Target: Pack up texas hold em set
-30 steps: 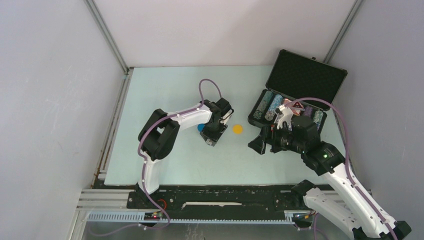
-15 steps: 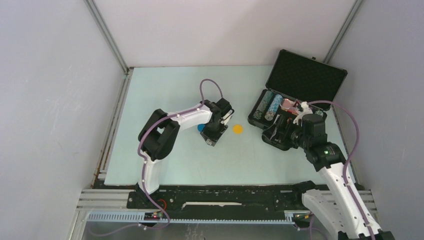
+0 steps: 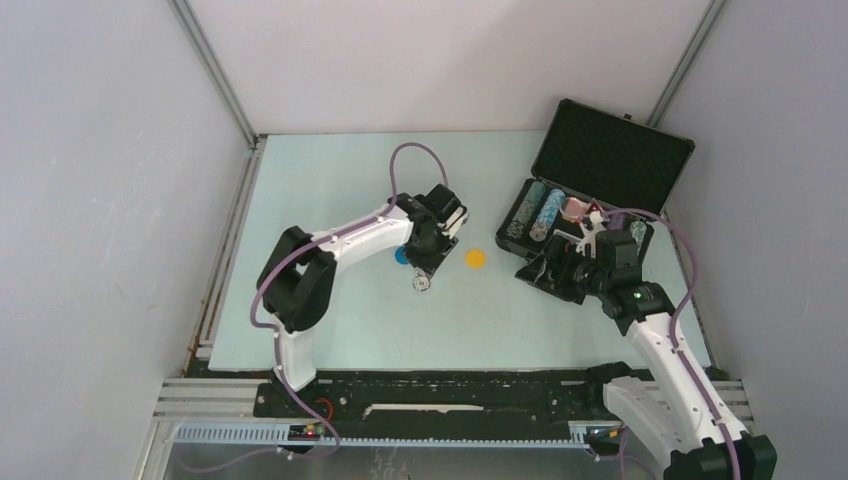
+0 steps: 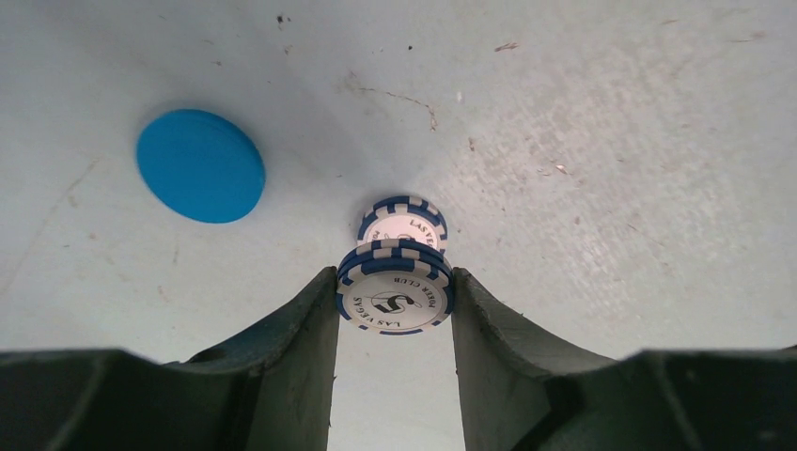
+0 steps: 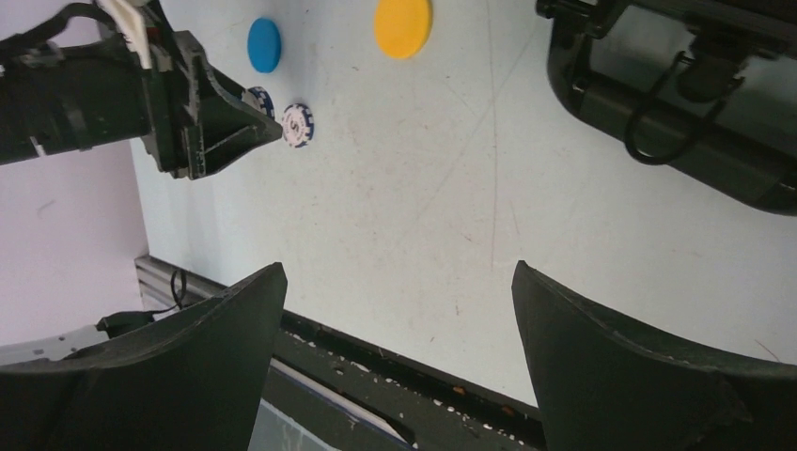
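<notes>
"LAS VE… CLUB" on poker chip (image 4: 395, 299)

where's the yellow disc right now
Top view: the yellow disc lies on the table, between the left gripper and the open briefcase, nearer the gripper.

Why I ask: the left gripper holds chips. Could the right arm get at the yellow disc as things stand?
Probably yes. The right gripper is open, and only bare table lies between it and the yellow disc, lying flat. The left gripper, holding chips nearby, might crowd it.
</notes>
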### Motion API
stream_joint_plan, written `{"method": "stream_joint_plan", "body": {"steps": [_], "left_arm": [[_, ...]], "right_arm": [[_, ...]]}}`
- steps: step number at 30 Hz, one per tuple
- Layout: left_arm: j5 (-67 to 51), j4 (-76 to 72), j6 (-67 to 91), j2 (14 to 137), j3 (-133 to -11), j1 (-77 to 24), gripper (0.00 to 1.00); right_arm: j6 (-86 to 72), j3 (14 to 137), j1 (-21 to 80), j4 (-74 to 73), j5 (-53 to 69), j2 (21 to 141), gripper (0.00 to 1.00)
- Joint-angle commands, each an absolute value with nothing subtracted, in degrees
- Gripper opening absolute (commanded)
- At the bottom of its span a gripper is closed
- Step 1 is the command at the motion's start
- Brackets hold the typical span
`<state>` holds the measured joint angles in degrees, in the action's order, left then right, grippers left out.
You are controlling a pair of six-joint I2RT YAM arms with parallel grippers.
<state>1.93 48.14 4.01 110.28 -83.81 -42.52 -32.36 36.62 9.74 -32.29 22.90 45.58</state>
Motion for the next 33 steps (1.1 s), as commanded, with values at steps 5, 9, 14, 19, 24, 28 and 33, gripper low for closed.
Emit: {"method": "stream_joint_plan", "body": {"steps": [5,9,14,19,24,28,33], "left_arm": [[2.03,46.29,0.22,99.81,-80.34,-45.51,0.00],[1.44,46.69,0.09,97.28,-79.61,-47.04,0.00],[0.91,47.48,-0.90,94.48,-78.48,-48.87,0.00],[0.44,47.63,-1.41,92.54,-77.74,-49.89,0.00],[-1.27,48.20,-1.57,92.38,-77.84,-50.31,0.00],[-0.72,48.00,-1.24,91.86,-77.48,-50.62,0.00],[-0.87,47.90,-1.09,91.55,-77.35,-51.09,0.00]], "right_arm": [[-34.28,37.03,7.74,-14.74,42.06,56.76,0.94],[-39.47,38.30,7.46,-5.61,49.32,67.10,0.95],[-48.76,39.21,8.28,11.20,57.18,77.77,0.85],[-50.70,43.41,11.05,16.82,62.58,88.37,0.74],[-46.31,48.67,16.45,11.58,60.66,93.03,0.72],[-48.28,50.35,19.36,15.73,61.61,96.14,0.67],[-51.53,50.49,23.35,21.47,62.89,99.74,0.58]]}}
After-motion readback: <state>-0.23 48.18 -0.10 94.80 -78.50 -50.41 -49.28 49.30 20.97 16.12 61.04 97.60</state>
